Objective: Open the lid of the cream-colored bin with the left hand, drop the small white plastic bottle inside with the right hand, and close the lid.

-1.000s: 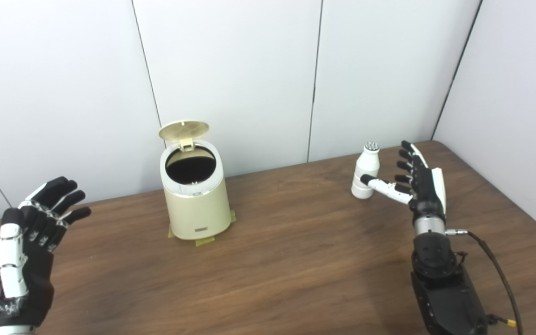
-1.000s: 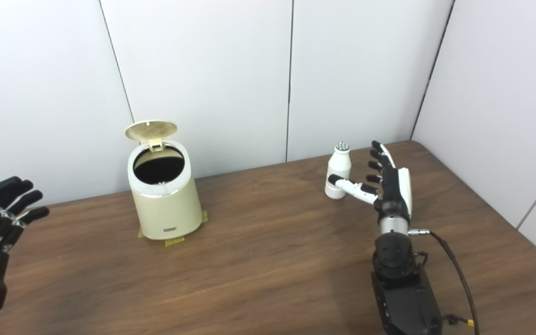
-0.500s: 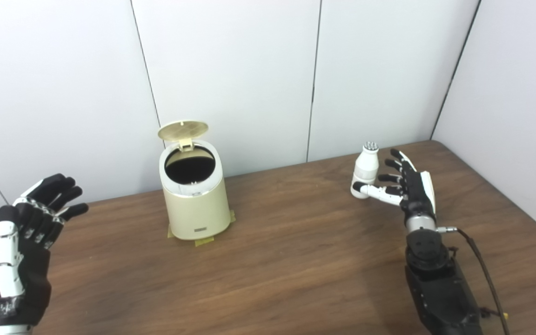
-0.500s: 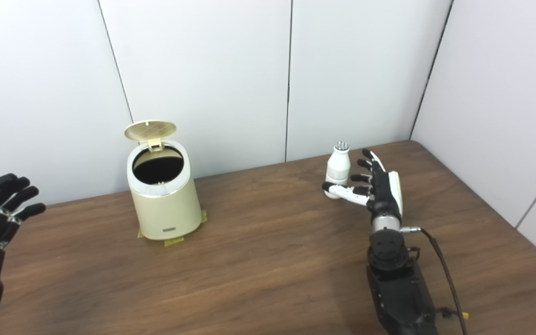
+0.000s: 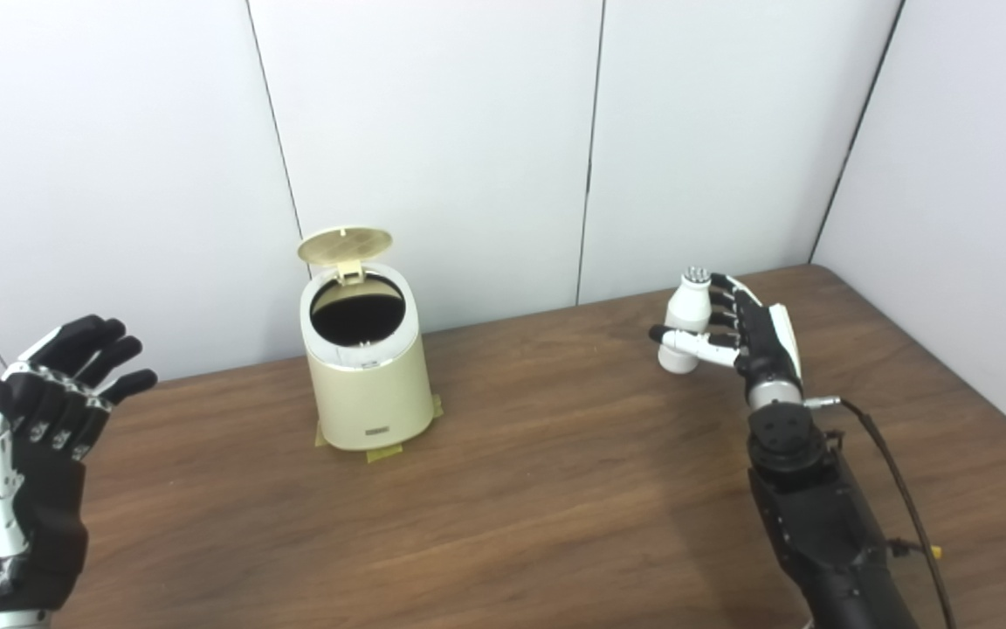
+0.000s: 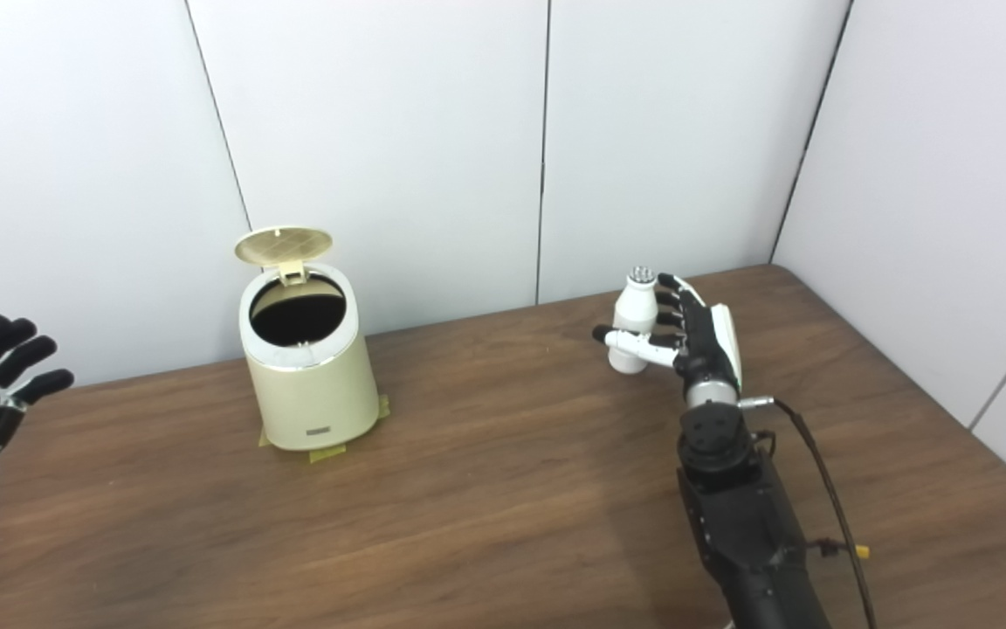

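In the left eye view, a cream-coloured round plastic bin (image 5: 368, 367) stands on the brown wooden desk (image 5: 538, 489) near its far edge, left of the middle, on bits of yellowish tape. Its round hinged lid (image 5: 345, 245) is tipped up at the back, and the dark mouth shows. The small white plastic bottle (image 5: 686, 321) stands upright near the desk's far right corner, well apart from the bin. The right robot hand (image 5: 743, 332) is just beside the bottle on its right; the thumb reaches across the front of the bottle low down and the fingers (image 5: 724, 301) lie along its right side, spread and not closed round it. Whether they touch the bottle cannot be told. The left robot hand (image 5: 27, 437) is raised over the desk's left edge, palm facing inward, fingers apart, holding nothing.

In the right eye view, the bin sits further left with its lid up. The bottle stands upright on the desk, with the right robot hand's thumb in front and its fingers alongside. Only part of the spread, empty left robot hand shows at the left border.
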### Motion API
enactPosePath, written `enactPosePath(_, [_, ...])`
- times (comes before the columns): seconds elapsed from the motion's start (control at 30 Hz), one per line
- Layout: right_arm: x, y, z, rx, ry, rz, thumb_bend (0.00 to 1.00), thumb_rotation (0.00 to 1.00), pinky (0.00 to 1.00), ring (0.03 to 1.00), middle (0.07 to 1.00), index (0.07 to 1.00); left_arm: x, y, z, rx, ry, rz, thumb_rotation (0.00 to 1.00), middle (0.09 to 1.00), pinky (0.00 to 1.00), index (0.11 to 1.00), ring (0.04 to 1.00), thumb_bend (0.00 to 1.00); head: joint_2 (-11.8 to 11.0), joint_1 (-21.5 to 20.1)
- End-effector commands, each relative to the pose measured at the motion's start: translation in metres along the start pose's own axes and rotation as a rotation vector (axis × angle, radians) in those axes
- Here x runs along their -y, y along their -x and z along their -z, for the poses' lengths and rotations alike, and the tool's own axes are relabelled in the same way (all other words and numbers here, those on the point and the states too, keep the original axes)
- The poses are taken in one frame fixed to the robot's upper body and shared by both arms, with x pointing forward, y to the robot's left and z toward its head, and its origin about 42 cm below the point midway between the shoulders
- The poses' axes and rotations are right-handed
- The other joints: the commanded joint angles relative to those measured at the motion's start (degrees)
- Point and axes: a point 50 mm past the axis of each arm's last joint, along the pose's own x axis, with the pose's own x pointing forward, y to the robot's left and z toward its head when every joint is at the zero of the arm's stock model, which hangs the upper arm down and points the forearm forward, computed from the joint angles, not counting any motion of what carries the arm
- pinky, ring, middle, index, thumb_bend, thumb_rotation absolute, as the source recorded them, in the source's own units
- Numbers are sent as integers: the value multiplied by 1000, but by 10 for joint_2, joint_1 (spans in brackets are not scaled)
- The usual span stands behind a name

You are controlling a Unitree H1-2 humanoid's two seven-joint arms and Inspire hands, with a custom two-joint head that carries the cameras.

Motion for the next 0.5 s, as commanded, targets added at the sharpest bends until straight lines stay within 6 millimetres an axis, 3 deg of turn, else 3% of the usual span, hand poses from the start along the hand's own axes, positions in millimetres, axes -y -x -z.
enactPosePath(0.0, [10,-14,-30,89,27,44,902,276,666,778,829,857,6,-10,-19,88,1,23,964,803,722,776,800,303,1,-1])
enactPosePath(0.47, [12,-23,-28,71,56,36,904,254,576,722,801,853,10,-10,-20,86,6,26,980,819,756,777,825,296,2,0])
